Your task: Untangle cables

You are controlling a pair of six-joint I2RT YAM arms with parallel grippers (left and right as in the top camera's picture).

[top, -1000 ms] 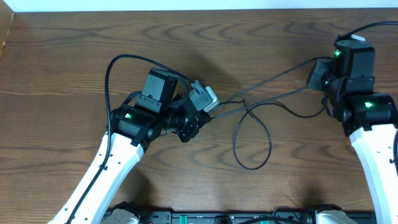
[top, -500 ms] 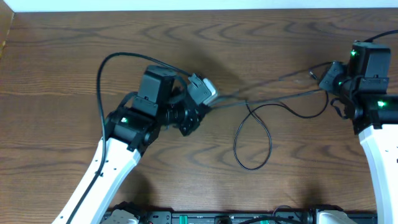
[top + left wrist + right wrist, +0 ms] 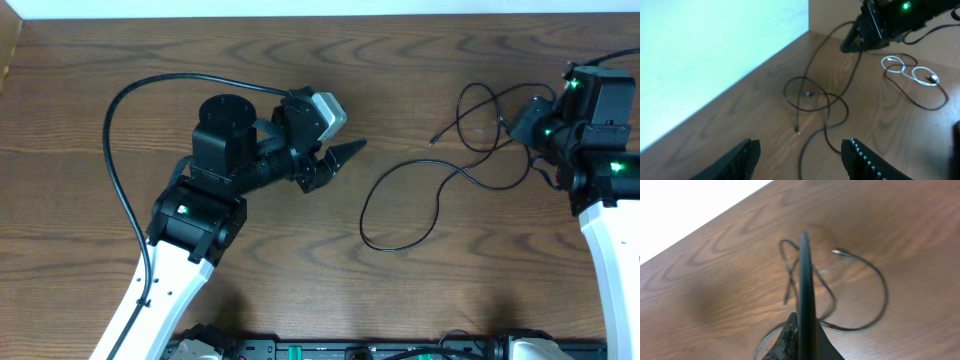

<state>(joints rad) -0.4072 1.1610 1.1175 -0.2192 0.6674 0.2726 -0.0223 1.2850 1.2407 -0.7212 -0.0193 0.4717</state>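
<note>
The table [image 3: 200, 60] is brown wood with dark wavy lines. It is smooth and a little shiny under both claws. The cables [image 3: 363, 220] between the claws are thin, black and smooth, like rubber. The left claw [image 3: 802, 157] is dull black plastic, with bumpy ridges inside one finger [image 3: 865, 160]. The right claw [image 3: 804, 240] is smooth dark plastic.

Black cables [image 3: 362, 210], brown wood-grain table [image 3: 150, 60]

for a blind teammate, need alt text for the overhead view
A thin black cable lies in loose loops on a wooden table, gripped at its right side by the shut right gripper. The left gripper is open and empty.
</note>
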